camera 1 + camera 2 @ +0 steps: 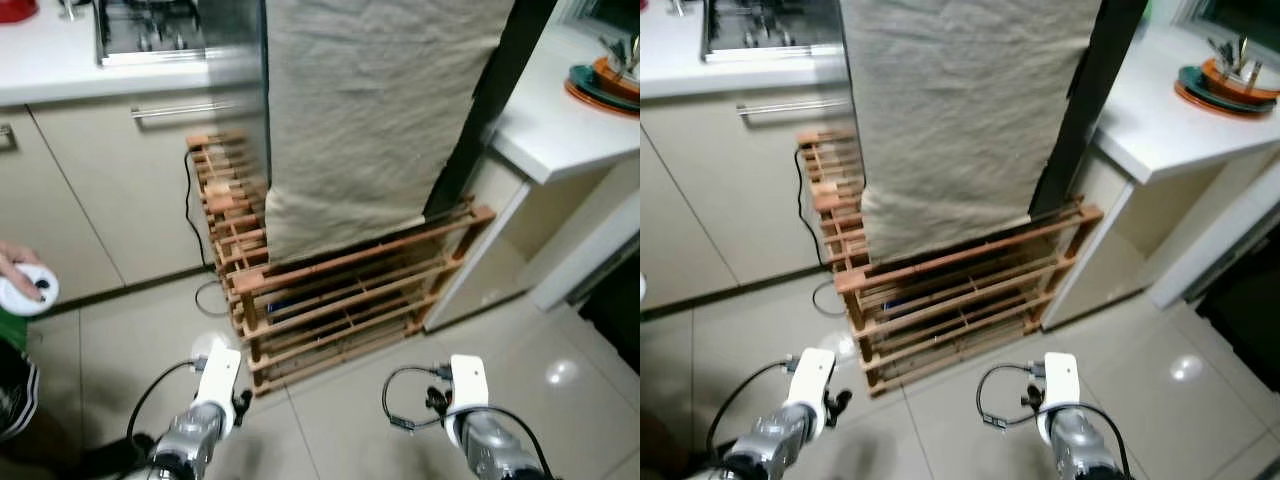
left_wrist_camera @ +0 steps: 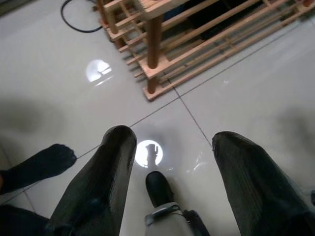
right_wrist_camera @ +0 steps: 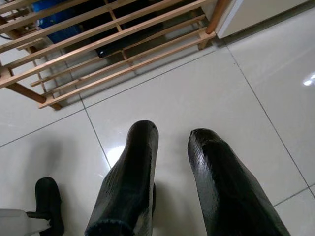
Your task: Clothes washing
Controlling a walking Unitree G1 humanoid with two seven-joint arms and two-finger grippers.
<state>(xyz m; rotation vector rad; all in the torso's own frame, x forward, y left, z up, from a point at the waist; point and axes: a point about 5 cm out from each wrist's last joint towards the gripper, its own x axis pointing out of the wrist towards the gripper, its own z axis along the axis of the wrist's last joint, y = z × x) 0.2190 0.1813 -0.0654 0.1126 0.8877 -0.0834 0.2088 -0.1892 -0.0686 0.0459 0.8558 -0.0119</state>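
I hold both empty, parted end effectors, left (image 2: 167,182) and right (image 3: 172,182), almost still in front of the beige linen cloth (image 1: 370,110) draped over the tall dark appliance at the slatted wooden rack (image 1: 340,300) at centre frame.

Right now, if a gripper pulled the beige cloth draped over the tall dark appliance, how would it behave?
The beige cloth would likely be floppy: it hangs in soft folds and its lower edge curls. It looks light and would probably slide off. Its hem rests on the wooden rack, so it might snag on the slats.
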